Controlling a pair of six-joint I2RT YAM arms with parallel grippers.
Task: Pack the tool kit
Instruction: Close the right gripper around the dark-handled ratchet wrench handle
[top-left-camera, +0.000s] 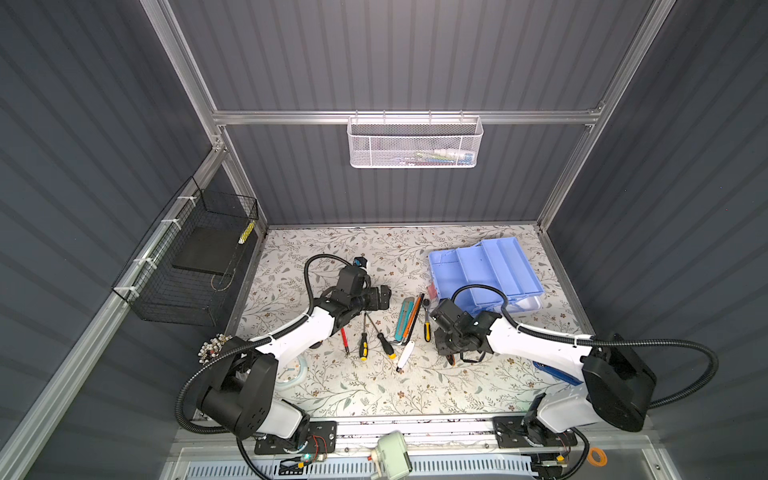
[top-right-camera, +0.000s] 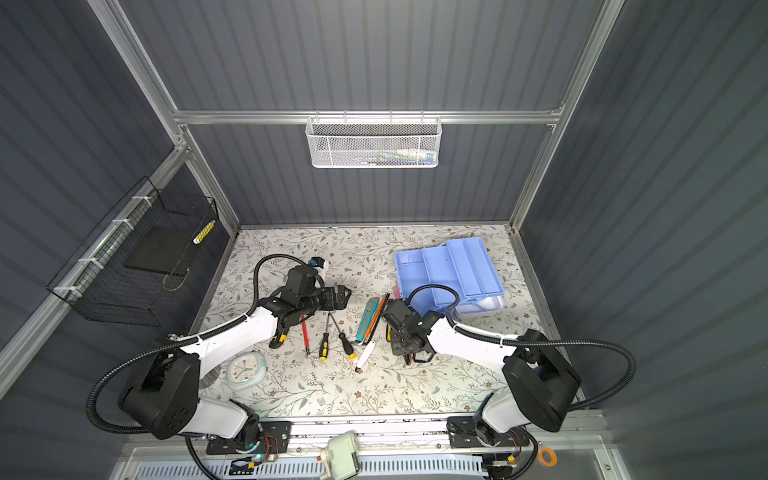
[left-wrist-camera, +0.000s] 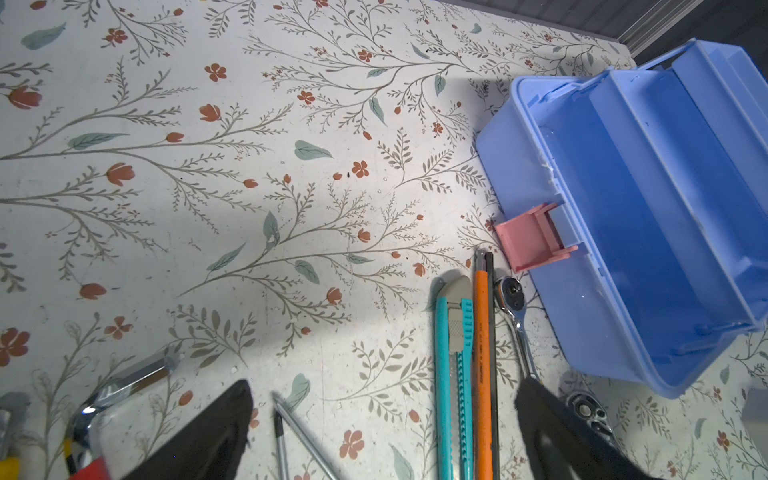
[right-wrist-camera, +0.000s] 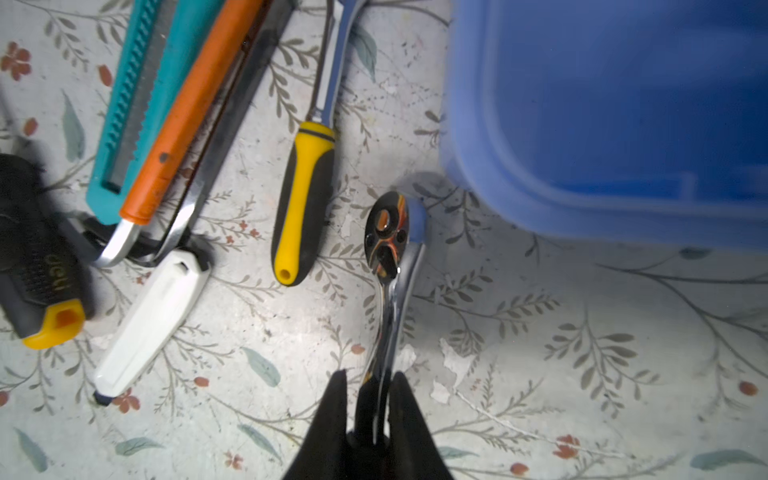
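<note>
The light blue plastic tool box (top-left-camera: 490, 266) stands open on the far right part of the floral-patterned tabletop (top-left-camera: 374, 390). Its stepped blue trays are folded out and its pink latch (left-wrist-camera: 532, 237) faces the row of loose tools. The right pincer (right-wrist-camera: 372, 376) is clamped on the handle of a chrome-headed ratchet (right-wrist-camera: 386, 237), whose round head points toward the box's near corner and sits just beside it. Whether this ratchet rests on the tabletop or is raised off it I cannot tell. The left pincer (left-wrist-camera: 386, 384) hangs with its fingers spread wide apart, near the tips of two bare screwdriver shafts. In both top views, the tools between the two arms include a teal utility knife (top-left-camera: 405, 318) with a slim orange-bodied knife (top-left-camera: 414, 313) touching it. Beside that lies a second ratchet with a black-and-yellow grip (right-wrist-camera: 303, 199). Nearer the robot lie a white flat-bodied tool (top-left-camera: 405, 355), two black-and-yellow screwdrivers (top-left-camera: 363, 347) and a red-handled tool (top-left-camera: 344, 336), each apart from the next.
</note>
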